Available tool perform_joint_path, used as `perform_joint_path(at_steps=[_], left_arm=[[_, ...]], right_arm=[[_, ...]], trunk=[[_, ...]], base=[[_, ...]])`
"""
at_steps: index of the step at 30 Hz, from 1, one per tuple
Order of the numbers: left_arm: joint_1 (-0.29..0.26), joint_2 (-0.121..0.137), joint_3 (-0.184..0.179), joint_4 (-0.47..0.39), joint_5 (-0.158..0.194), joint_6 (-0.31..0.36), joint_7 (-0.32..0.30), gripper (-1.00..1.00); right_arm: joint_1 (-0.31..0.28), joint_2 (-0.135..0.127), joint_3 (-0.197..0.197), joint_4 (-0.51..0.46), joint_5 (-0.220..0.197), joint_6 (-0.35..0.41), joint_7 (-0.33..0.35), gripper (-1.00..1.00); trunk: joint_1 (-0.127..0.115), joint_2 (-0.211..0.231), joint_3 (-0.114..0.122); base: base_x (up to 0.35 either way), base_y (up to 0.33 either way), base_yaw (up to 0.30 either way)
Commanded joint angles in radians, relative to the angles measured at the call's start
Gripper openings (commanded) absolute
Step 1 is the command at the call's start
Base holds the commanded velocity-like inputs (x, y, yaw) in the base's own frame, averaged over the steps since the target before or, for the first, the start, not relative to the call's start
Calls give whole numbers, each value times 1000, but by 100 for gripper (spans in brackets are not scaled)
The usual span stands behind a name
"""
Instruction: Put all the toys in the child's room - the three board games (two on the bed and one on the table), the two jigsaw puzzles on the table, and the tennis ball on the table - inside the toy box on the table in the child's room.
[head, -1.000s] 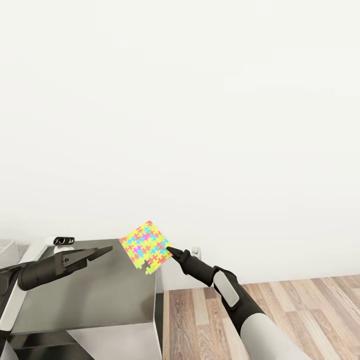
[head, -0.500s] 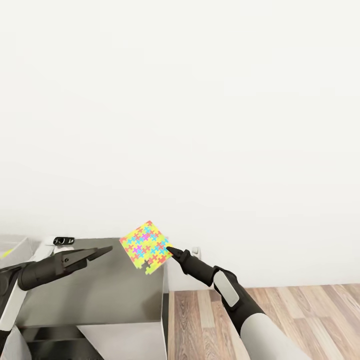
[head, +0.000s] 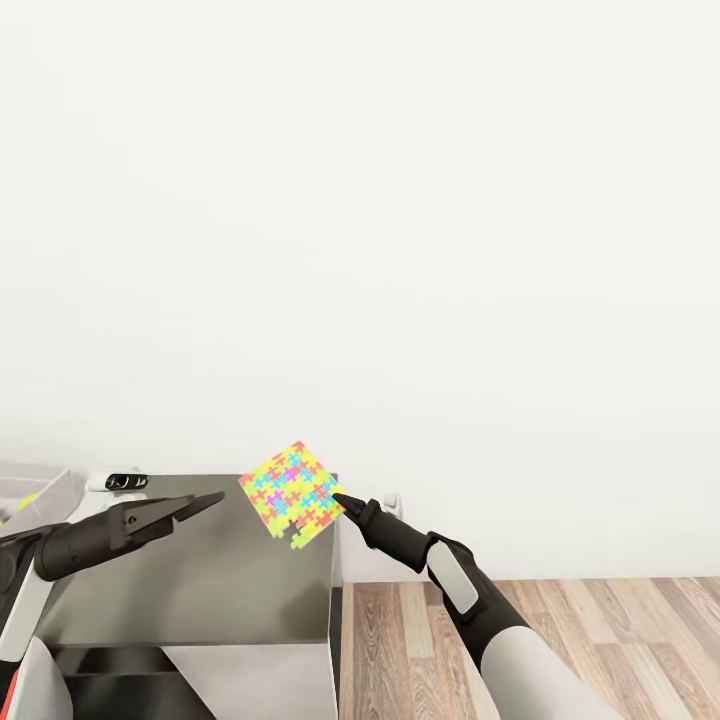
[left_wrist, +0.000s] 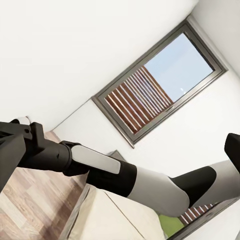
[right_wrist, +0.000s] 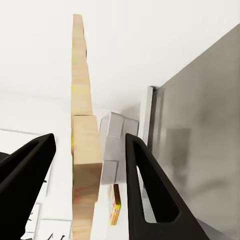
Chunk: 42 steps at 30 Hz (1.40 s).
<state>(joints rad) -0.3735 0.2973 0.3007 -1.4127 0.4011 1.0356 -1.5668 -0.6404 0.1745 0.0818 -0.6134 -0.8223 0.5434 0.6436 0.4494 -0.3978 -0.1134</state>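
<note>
My head view pans left: the table (head: 200, 590) slides rightward in frame, its right edge now further right than before, and less wood floor (head: 540, 640) shows. The toy box (head: 40, 490) comes into frame at the left edge. Relative to the table, the arms and held jigsaw puzzle (head: 292, 495) shift left.

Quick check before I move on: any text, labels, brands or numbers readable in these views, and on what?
None: no words, numbers or brand marks can be read in any view.
Jigsaw puzzle in the right gripper: coloured pieces only, no print.
Small flat box seen past the right gripper's fingers: bright cover, too small and blurred to read.
Table, wall: no markings.
</note>
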Motion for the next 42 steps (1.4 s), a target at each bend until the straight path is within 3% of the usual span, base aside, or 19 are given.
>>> perform_joint_path(at_steps=[1,16,27,30,31,36,42], left_arm=[[-1,0,0,0,-1,11,-4,100],[-1,0,1,-3,2,11,-4,100],[-3,11,-3,-24,-6,12,-4,100],[-8,37,-4,-24,-14,12,-4,100],[-24,63,-4,-22,-33,12,-4,100],[-108,137,-6,4,-114,12,-4,100],[-188,200,-16,64,-139,12,-4,100]], right_arm=[[-1,0,0,0,-8,7,-1,-100],[-1,0,0,0,-5,7,-1,-100],[-2,0,1,-8,2,21,-1,-100],[-2,0,2,-39,5,57,-15,-100],[-2,0,4,-65,8,89,-45,-100],[-6,0,2,-99,9,149,-200,-100],[-44,0,-2,-105,10,221,-246,-100]], trunk=[[1,-2,-2],[1,-2,-2],[1,-2,3],[1,-2,4],[1,-2,4],[1,-2,4],[1,-2,4]], base=[[0,0,0],[0,0,10],[0,0,229],[0,0,167],[0,0,57],[0,0,21],[0,0,3]])
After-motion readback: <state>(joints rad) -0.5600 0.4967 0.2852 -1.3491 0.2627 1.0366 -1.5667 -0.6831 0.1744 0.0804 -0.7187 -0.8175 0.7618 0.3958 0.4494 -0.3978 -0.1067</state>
